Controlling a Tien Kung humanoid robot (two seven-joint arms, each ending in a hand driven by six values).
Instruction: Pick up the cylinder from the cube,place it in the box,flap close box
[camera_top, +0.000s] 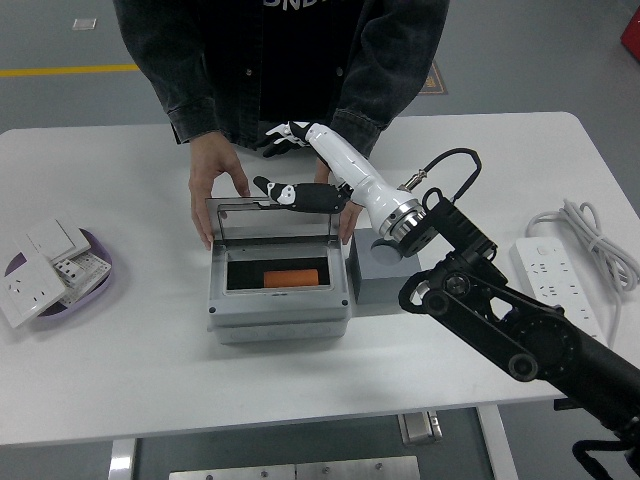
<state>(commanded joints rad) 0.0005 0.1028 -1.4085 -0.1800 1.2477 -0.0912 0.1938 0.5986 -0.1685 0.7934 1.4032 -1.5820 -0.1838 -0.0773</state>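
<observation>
Lying inside the box (278, 300) at the frame's centre, the orange cylinder (294, 276) is already placed. The right hand (300, 165), fingers spread and empty, hovers above the raised lid (275, 216), which the person's hands (215, 185) hold; closing remains.

A white desk (150, 370) fills most of the frame. At the left edge sits a purple plate (92, 285) stacked with white wall sockets (40, 265). At the right edge lies a white power strip (560, 300) with its cable (590, 235) coiled above it. At the top centre stands a person (285, 60) in a dark denim jacket. Grey floor with a yellow line (65, 71) shows upper left.
</observation>
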